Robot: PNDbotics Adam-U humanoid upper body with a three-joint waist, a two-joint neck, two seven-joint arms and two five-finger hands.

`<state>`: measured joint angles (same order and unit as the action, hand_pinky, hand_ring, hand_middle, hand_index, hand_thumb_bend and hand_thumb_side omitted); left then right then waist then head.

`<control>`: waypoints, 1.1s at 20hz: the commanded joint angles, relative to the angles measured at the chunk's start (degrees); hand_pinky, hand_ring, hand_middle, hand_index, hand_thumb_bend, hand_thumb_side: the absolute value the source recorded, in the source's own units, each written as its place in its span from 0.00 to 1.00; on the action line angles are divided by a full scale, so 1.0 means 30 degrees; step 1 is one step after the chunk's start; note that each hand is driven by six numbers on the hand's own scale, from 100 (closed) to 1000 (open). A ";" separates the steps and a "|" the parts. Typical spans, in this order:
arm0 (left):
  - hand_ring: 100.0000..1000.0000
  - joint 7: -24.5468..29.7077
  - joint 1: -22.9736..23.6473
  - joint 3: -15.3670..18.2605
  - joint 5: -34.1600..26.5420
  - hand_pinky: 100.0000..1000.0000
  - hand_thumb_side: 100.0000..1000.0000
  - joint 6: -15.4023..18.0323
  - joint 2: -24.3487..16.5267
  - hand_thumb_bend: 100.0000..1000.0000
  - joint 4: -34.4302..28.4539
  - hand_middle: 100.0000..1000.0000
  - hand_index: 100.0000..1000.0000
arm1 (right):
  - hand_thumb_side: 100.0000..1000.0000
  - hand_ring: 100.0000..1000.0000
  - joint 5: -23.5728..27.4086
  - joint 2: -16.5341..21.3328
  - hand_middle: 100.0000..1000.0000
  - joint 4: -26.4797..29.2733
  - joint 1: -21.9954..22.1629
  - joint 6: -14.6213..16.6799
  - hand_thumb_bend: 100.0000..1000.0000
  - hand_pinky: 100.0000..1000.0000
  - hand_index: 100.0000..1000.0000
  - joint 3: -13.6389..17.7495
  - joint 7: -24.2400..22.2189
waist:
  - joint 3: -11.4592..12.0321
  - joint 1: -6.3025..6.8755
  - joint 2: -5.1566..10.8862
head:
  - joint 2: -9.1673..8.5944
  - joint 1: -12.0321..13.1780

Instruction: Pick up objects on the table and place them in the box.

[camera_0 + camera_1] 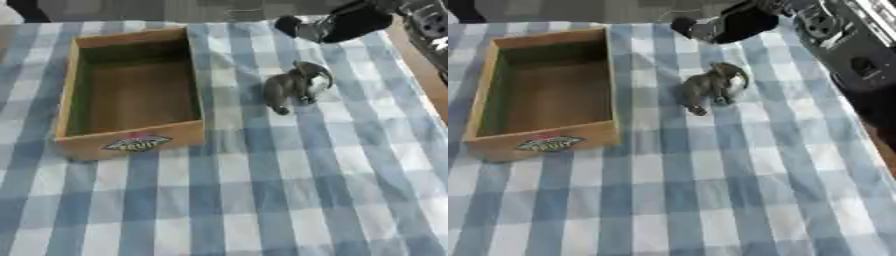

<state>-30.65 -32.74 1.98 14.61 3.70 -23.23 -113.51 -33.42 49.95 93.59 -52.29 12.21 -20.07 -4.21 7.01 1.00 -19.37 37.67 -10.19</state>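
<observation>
I see the box (131,90) on the surface (289,200); the elephant (296,86) stands right of it, my right hand (337,25) behind the elephant.

One wooden box (131,142) at upper left, one grey elephant figure (296,86) beside it, one checked table (306,200).

Blue-and-white checked tablecloth (262,200) covers the table; grey floor (175,10) beyond.
</observation>
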 commanded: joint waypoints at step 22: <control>0.86 0.0097 -0.0175 -0.0024 -0.0059 0.86 0.68 -0.0008 -0.0497 0.00 -0.0360 0.87 0.89 | 0.02 0.93 -0.5828 -0.2295 0.81 -0.8084 -0.2973 0.7404 0.51 0.86 0.96 0.0707 -0.7430 | -0.0084 0.0003 0.0456 | -0.0282 -0.0064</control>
<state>-30.43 -32.74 1.67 14.59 3.65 -23.23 -113.51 -50.50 42.23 69.84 -59.77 33.37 -19.09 -25.38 6.74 0.99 -19.29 37.16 -10.28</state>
